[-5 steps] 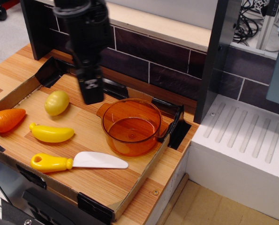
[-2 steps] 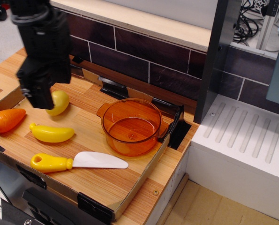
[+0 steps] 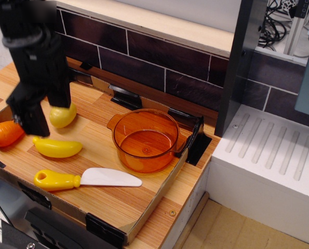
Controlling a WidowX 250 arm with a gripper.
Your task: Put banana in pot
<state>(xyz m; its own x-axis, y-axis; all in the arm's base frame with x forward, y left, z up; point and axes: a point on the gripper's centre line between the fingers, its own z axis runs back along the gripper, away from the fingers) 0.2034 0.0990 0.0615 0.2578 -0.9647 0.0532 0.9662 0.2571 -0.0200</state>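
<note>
- Now over left part of wooden tray (image 3: pixel 144 199), black gripper (image 3: pixel 34 123) low above board, tip right at left end of banana (image 3: pixel 57 148).
- Pincer open: fingers apart with a gap between them, nothing seen held.
- Banana flat on tray, glossy yellow, lying left-right, left tip in view right by gripper.
- Pot (image 3: pixel 145 140) to right of banana, apart from it, translucent orange, upright, nothing inside, one side handle toward back left.
- Lemon (image 3: pixel 63 115) just behind banana, partly covered by black arm body.
- Orange carrot toy (image 3: pixel 4 133) at left edge of tray, right end hidden by gripper.
- Toy knife (image 3: pixel 85 179) in front of banana, yellow handle left, white blade pointing right, near but not touching banana.
- Dark tiled back wall (image 3: pixel 170 65) behind tray; white ribbed drain surface (image 3: pixel 271 150) to right, beyond dark vertical post (image 3: pixel 240 67).
</note>
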